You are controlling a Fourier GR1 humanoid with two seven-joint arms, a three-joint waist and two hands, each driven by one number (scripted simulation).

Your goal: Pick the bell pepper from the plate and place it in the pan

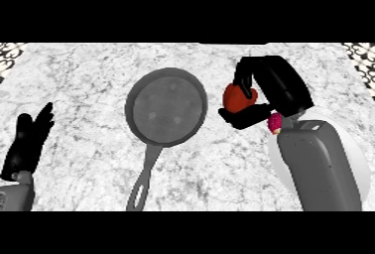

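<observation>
A red bell pepper (236, 97) is held above the counter, just right of the pan, with my right hand (270, 84) curled round it. The grey frying pan (166, 106) lies in the middle of the marble counter, its long handle (144, 176) pointing toward the view's lower edge. The white plate (360, 158) shows at the right, mostly hidden under my right forearm. My left hand (28, 141) rests at the left edge, fingers straight and pointing up.
A small pink object (275, 122) peeks out beside my right wrist, at the plate's edge. Patterned floor shows at the back left and right. Marble counter (88, 89) spreads around the pan.
</observation>
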